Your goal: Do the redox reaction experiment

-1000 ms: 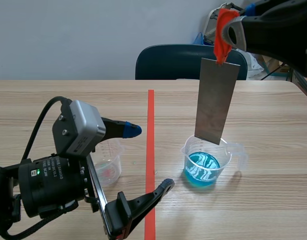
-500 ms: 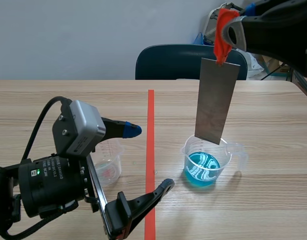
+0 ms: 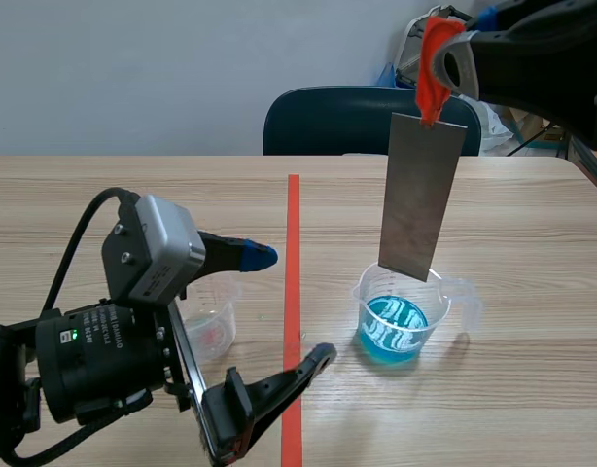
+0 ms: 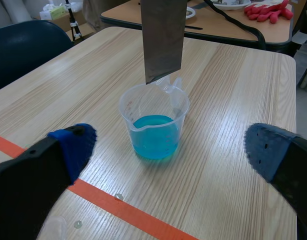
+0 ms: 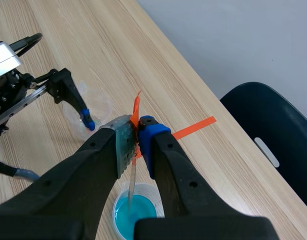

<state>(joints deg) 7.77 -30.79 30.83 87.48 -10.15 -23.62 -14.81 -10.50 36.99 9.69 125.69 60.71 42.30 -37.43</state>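
1. A light wooden table (image 3: 133, 195) carries everything.
2. An orange-red tape line (image 3: 294, 243) runs across it, passing under the wide-spread fingers of the left gripper (image 3: 291, 306).
3. A clear beaker of blue liquid (image 4: 153, 131) stands upright ahead of that gripper, past the tape.
4. A small clear cup (image 3: 211, 316), faintly pink at the bottom, sits just under one of its fingers.
5. A tiny clear droplet (image 4: 118, 196) lies beside the tape.

Scene cam btwn arms faces across table (image 3: 532, 224). L wrist cam near, R wrist high above; all share blue-liquid beaker (image 3: 403, 316).
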